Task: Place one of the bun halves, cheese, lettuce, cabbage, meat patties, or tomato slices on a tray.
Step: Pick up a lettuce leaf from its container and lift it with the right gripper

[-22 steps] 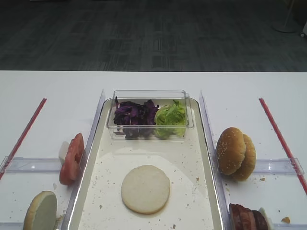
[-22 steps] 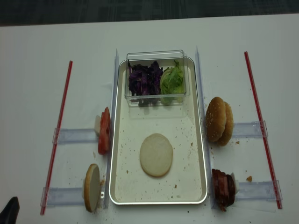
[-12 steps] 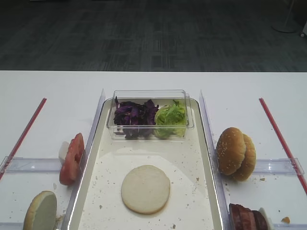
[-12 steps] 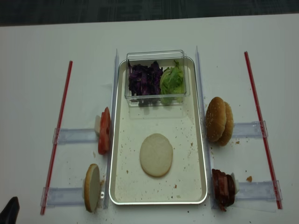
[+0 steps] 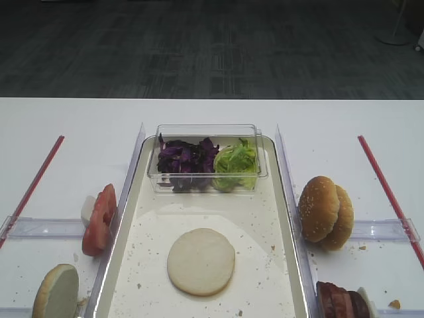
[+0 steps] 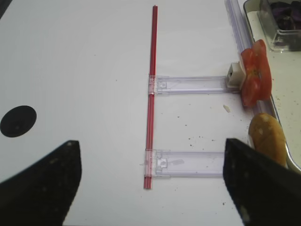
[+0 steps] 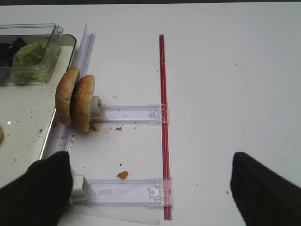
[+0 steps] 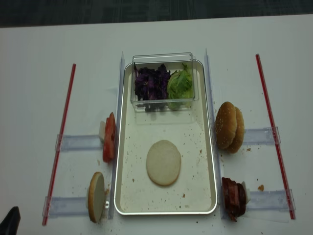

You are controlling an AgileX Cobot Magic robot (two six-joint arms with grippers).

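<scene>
Tray (image 8: 128, 196) lies lengthwise down the middle of the white bench (image 8: 39, 73), its long axis running away from the robot. One bun half (image 8: 163, 162) already rests cut face up on the near half of the tray. A clear tub (image 8: 164, 58) at the far end holds cabbage (image 8: 150, 82) on the left and lettuce (image 8: 181, 83) on the right.

Left of the tray: tomato slices (image 8: 109, 136) stacked on edge, and nearer the robot a single bun half (image 8: 96, 196) standing on edge. Right of the tray: paired bun halves (image 8: 229, 126) on edge and, nearer, the meat patties (image 8: 233, 197).

Right hand (image 7: 150, 188) hangs with its fingers spread wide and holding nothing; the patties lie to its left, close by its left finger (image 7: 40, 188), the paired buns farther ahead. Left hand (image 6: 150, 183) likewise appears spread and empty, well back from the tomato, which lies forward and to its right.

Judgement: each arm is nearer the stock on its own side; the patties look the shortest reach for the right arm.
</scene>
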